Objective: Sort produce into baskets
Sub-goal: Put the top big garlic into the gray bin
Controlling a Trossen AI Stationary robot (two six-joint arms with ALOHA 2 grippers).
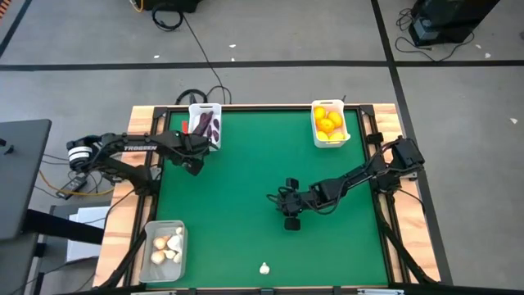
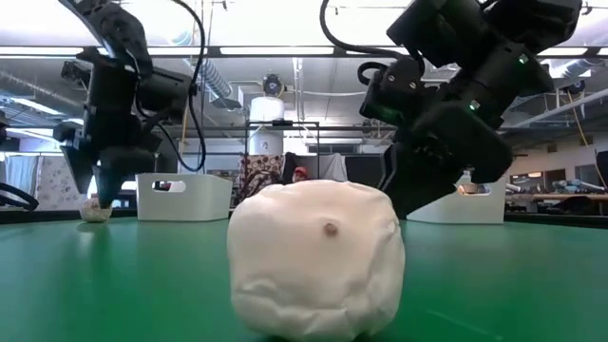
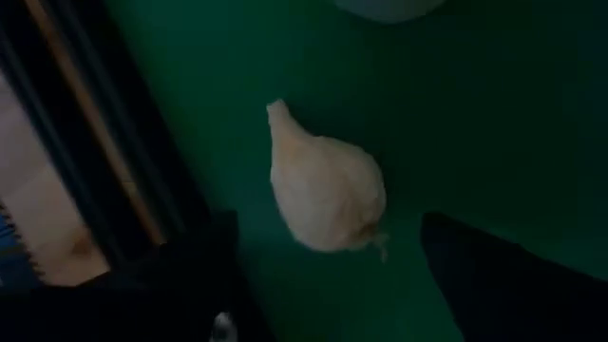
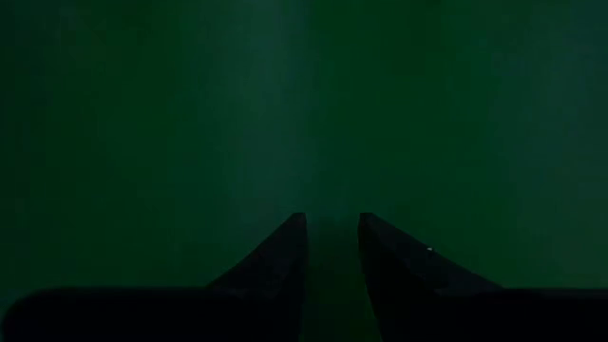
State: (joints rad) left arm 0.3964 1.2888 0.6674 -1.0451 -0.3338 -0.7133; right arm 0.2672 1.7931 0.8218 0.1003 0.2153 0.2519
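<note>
My left gripper point(image 1: 196, 161) is open at the table's far left, next to the white basket of purple eggplants point(image 1: 206, 124). It points down over a whitish garlic bulb point(image 3: 328, 190) lying on the green mat. Its fingers point(image 3: 503, 275) stand on either side of the bulb without touching it. The bulb also shows in the low view point(image 2: 95, 210). My right gripper point(image 1: 291, 220) is partly open and empty over the mat's middle point(image 4: 332, 228). Another garlic bulb point(image 1: 264, 268) lies near the front edge and fills the low view's foreground point(image 2: 318, 256).
A white basket of yellow and orange citrus point(image 1: 329, 123) stands at the far right. A clear basket with several garlic bulbs point(image 1: 164, 244) stands at the near left corner. Black rails border the green mat point(image 1: 246, 180).
</note>
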